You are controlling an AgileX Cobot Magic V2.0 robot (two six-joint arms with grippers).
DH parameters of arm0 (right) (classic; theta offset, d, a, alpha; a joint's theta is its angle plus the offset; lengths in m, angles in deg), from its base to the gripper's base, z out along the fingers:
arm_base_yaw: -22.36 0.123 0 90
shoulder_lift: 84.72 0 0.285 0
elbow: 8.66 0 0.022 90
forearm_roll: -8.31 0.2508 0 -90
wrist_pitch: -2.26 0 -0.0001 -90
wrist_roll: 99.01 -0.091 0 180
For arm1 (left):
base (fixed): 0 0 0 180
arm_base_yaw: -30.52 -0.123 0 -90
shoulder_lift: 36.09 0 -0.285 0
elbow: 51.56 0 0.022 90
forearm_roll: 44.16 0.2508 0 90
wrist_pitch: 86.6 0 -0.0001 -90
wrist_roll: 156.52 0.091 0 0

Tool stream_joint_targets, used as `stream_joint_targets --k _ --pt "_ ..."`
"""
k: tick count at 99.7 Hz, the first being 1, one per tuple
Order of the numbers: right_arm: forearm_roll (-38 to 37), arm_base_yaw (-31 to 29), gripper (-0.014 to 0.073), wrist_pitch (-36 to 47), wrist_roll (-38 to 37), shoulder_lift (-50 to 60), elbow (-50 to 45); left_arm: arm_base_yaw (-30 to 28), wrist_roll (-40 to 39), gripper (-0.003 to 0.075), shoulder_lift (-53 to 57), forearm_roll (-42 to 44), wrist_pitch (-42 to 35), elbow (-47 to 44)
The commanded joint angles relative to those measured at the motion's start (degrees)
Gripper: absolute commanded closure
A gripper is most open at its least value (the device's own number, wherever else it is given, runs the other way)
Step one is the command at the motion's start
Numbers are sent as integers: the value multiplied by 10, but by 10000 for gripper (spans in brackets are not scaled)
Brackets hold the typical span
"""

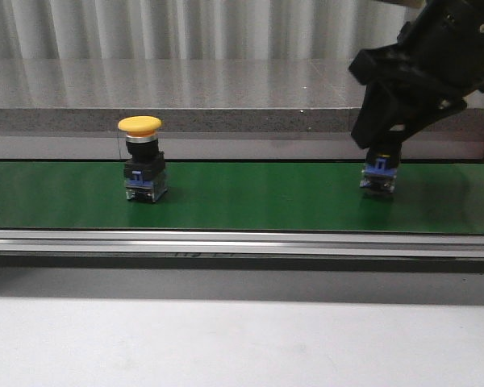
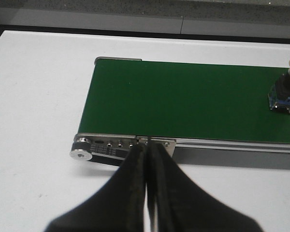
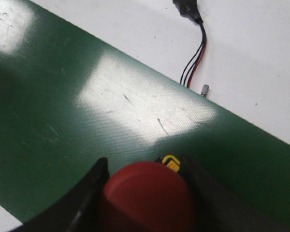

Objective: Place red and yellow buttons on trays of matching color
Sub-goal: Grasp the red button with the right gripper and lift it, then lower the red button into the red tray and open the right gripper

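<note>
A: Quick status, R arm?

B: Right gripper (image 1: 381,155) is down over the red button (image 3: 146,195) on the green belt (image 1: 250,197). Wrist cam shows the red cap sitting right between the two fingers (image 3: 84,203), one each side, close or touching. Looks closed on it, base still on the belt in front view, so not lifted yet imo.

A: And L?

B: Left gripper (image 2: 147,193) has jaws pressed together, nothing in them. It's hanging off the near edge of the belt by the end roller (image 2: 81,149). Yellow button (image 1: 143,159) is well away from it, far along the belt, upright.

A: How will these things handle?

B: Rigid plastic/metal switch bodies, prob light-ish for their size but top-heavy: wide mushroom cap over a narrower collar and a blocky contact base. Won't squash. Cap is smooth and domed, so squeezing the rim could slip upward or pop out.

A: So where to grab?

B: Best guess: under the cap on the collar or black body, flat sides if poss, so the cap overhang acts as a stop. Red one seems pinched at cap level atm, can't tell how deep the fingers go. Lift straight up, slow, watch for tilt.

A: Trays?

B: Just the edge of a red one, far right in front view. Only a cable (image 3: 195,58) on the white table (image 3: 261,63) beyond the belt ahead of the R fingers
</note>
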Motion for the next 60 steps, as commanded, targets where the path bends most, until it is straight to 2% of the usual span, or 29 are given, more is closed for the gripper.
stream_joint_targets --k 1,12,27,41,60 --pt "11 -31 484 -12 6 47 44 4 0 739 -3 -3 -39 16" --pt "11 -92 484 -54 5 69 84 4 0 739 -3 -3 -39 16" --pt "11 -214 484 -100 -2 82 147 4 0 739 -3 -3 -39 16" --pt "11 -317 484 -84 -9 72 172 4 0 739 -3 -3 -39 16" --pt "11 -419 484 -23 -10 36 176 4 0 739 -3 -3 -39 16"
